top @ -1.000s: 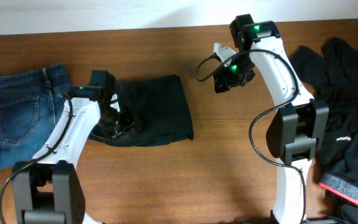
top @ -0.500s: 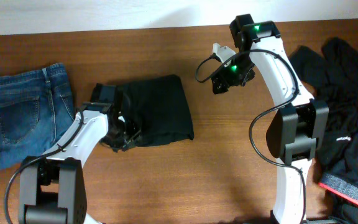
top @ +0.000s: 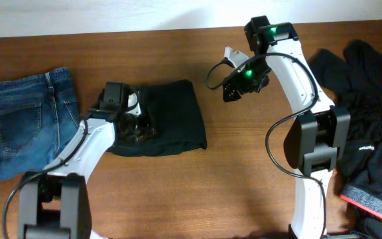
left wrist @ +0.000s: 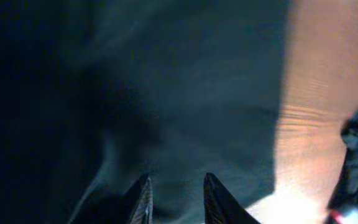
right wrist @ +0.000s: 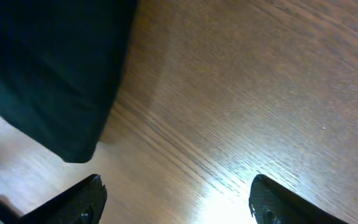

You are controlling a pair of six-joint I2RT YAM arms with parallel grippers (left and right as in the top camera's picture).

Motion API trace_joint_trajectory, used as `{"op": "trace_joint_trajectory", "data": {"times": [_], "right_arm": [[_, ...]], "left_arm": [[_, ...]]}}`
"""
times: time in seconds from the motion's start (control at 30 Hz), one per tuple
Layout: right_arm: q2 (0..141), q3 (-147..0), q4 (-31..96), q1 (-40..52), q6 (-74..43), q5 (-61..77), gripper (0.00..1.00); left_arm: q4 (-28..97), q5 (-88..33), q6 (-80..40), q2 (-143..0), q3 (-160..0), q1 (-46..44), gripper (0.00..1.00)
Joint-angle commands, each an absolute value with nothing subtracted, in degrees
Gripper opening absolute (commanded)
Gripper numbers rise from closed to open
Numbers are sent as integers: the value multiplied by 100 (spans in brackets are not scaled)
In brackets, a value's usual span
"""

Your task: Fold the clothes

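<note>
Unfolded black garments (top: 367,133) lie heaped at the tabletop's (top: 237,179) right edge. Left of centre, the folded black trousers (top: 174,116) lie flat. The left claw (left wrist: 176,199) is over their left part, tips narrowly parted; grasp cannot be determined. Folded jeans (top: 25,123) lie by the left edge. Farther back, the right claw (right wrist: 173,199) hangs released above bare wood.

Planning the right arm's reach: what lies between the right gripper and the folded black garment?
Only bare table lies between the right gripper and the black garment, as the overhead view shows.
</note>
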State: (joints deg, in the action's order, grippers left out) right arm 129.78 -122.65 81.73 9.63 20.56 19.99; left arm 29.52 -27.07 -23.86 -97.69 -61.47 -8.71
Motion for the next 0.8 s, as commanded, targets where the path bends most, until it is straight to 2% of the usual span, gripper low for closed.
{"op": "trace_joint_trajectory", "data": {"times": [0.0, 0.17, 0.2, 0.27, 0.3, 0.57, 0.7, 0.77], "right_arm": [[12798, -12234, 8250, 1015, 2051, 2434, 80], [12798, -12195, 8683, 1017, 1599, 3835, 80], [12798, -12178, 8683, 1017, 1505, 4042, 80], [12798, -12167, 8680, 1022, 1459, 4261, 80], [12798, -12164, 8683, 1022, 1448, 4289, 80], [12798, -12164, 9137, 1341, 1658, 4274, 82], [12798, -12070, 9056, 1804, 1706, 4132, 81], [12798, -11939, 8877, 2034, 1702, 4134, 75]], "left_arm": [[2624, -2635, -1205, -9288, -6401, -884, 27], [1350, -1441, -436, -9212, -6497, -884, 27], [1072, -1291, -222, -9214, -6499, -884, 32], [696, -1262, 150, -9247, -6528, -838, 52], [694, -1264, 213, -9297, -6602, -790, 55], [2526, -1389, 434, -10407, -8261, -283, 59], [2641, -1212, 480, -10796, -8726, -176, 59], [2593, -1214, 480, -10914, -8792, -123, 59]]}}
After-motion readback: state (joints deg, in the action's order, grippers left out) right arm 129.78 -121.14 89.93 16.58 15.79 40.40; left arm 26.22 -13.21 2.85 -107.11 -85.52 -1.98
